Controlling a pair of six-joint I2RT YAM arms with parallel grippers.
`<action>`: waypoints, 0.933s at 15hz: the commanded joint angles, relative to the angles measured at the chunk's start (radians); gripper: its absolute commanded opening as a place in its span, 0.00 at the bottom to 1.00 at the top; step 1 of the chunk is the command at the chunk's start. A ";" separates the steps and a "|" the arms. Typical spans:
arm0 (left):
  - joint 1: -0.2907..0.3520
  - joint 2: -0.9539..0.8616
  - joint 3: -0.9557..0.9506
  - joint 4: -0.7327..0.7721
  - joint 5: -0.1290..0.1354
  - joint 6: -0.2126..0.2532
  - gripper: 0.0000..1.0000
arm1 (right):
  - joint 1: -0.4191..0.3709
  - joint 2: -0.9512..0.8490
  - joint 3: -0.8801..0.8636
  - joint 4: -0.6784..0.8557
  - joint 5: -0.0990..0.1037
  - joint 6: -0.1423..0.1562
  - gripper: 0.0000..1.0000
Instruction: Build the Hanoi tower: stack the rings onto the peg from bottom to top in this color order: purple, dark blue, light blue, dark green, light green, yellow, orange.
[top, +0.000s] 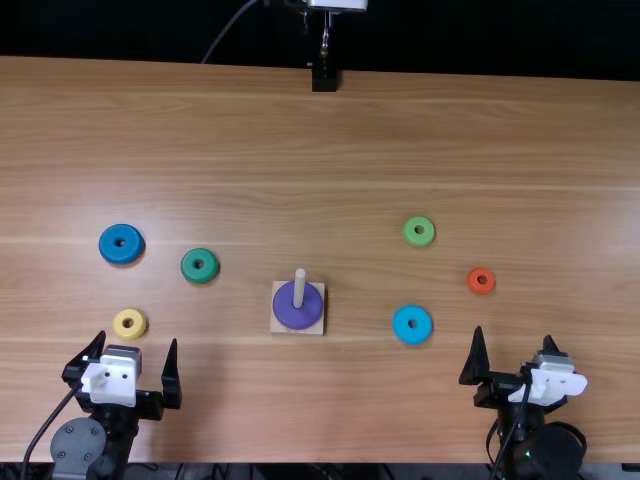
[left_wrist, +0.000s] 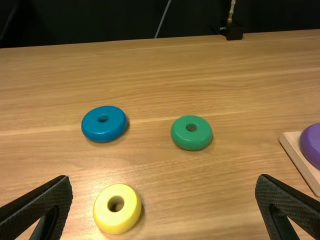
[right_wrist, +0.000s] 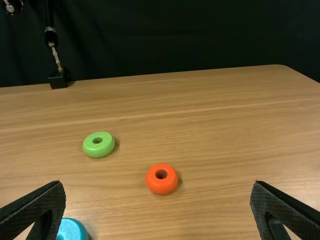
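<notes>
On the brown wooden table (top: 300, 130), one round purple ring (top: 297, 317) was stacked; six loose rings (top: 110, 246) were left; black left claw (top: 138, 339) and right claw (top: 514, 334) were spread wide.

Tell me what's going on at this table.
Nothing is being handled: the left end effector and right end effector are open and empty. Only the purple ring is on the peg. Loose on the table lie the dark blue ring, dark green ring and yellow ring left of the peg, and the light blue ring, light green ring and orange ring right of it.
</notes>
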 joint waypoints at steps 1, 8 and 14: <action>0.009 -0.011 -0.105 -0.079 0.000 0.013 1.00 | -0.007 -0.013 -0.050 -0.084 0.007 -0.007 1.00; 0.011 -0.011 -0.105 -0.079 0.002 0.013 1.00 | -0.009 -0.013 -0.050 -0.119 0.009 -0.007 1.00; 0.011 -0.011 -0.105 -0.079 0.002 0.013 1.00 | -0.010 -0.013 -0.050 -0.119 0.009 -0.007 1.00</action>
